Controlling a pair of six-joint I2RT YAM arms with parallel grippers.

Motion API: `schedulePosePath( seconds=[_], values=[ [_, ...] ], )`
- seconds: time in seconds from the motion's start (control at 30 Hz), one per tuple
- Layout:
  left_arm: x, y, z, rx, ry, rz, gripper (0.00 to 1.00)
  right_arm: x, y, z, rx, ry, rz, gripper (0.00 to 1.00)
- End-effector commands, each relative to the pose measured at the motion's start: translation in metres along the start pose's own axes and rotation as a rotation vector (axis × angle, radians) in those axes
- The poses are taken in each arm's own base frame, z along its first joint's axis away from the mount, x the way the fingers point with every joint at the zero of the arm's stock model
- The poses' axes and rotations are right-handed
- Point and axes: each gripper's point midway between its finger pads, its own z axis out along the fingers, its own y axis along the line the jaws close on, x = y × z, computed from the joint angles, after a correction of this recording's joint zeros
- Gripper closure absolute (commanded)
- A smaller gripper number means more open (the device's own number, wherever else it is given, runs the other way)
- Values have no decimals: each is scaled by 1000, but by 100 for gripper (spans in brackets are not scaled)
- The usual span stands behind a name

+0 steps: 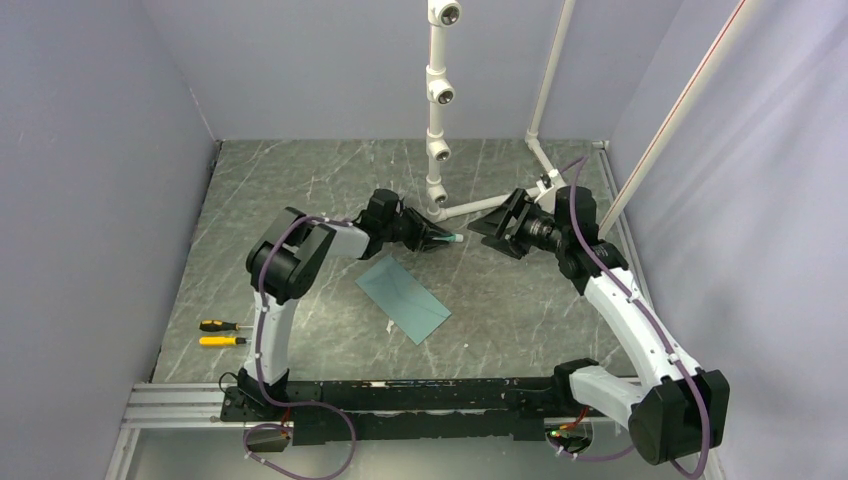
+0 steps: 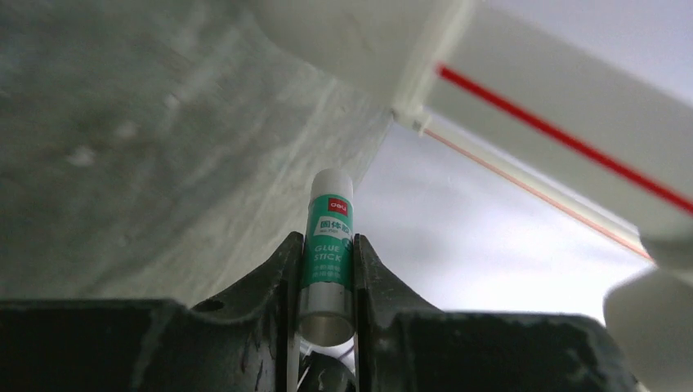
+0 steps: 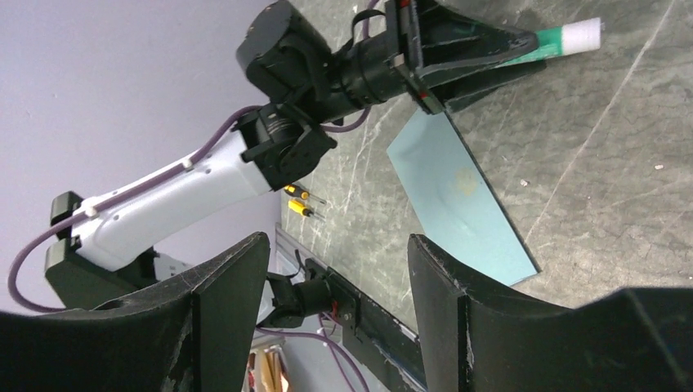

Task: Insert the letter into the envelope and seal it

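Above the middle of the surface, the left fingers (image 2: 282, 278) are pinching a glue stick (image 2: 329, 237) while the right fingers (image 3: 233, 298), standing wide and empty, are above and clear of its white cap (image 3: 584, 34); the envelope (image 1: 405, 297) is lying flat slightly toward the near edge.

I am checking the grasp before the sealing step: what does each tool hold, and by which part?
The left tool grips a glue stick around its lower body, white cap end protruding. The right tool holds nothing.

Pale lilac walls (image 1: 100, 150) are enclosing a dark marbled table (image 1: 300, 180), and a white pipe stand (image 1: 436, 120) is standing at the back.
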Motion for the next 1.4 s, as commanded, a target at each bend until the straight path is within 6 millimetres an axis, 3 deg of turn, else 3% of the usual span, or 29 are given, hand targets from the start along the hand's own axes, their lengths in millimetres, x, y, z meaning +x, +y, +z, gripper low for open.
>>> schedulePosePath(
  seconds=[0.0, 0.23, 0.43, 0.53, 0.63, 0.7, 0.83, 0.93, 1.1, 1.17, 1.2, 1.37],
  values=[
    [-24, -19, 13, 71, -90, -65, 70, -4, 16, -7, -63, -18, -33, 34],
    [-28, -7, 17, -15, -97, -81, 47, 2, 29, -11, -135, 9, -16, 36],
    [-18, -15, 4, -78, -76, 28, 44, 5, 9, -10, -39, 19, -23, 37],
    [-4, -15, -16, -126, -76, 103, 43, 4, -13, -12, 88, 2, -26, 36],
    [9, -21, -53, -176, -116, 204, 40, 1, -32, -20, 228, -2, -45, 33],
    [17, -23, -81, -223, -157, 269, 38, 0, -45, -29, 325, -2, -55, 26],
    [34, -18, -153, -359, -264, 375, 36, -2, -70, -47, 507, -15, -65, 9],
    [44, -9, -215, -462, -377, 417, 38, -1, -82, -61, 609, -9, -69, 8],
    [62, 7, -322, -599, -573, 447, 32, 2, -82, -84, 678, 1, -102, 9],
    [69, 7, -362, -618, -658, 462, 25, 2, -80, -95, 695, -16, -133, 9],
    [76, 5, -381, -608, -686, 480, 10, 1, -79, -101, 700, -24, -159, 9],
    [94, 0, -454, -633, -792, 604, 7, -4, -67, -136, 702, -124, -268, 0]
  ],
)
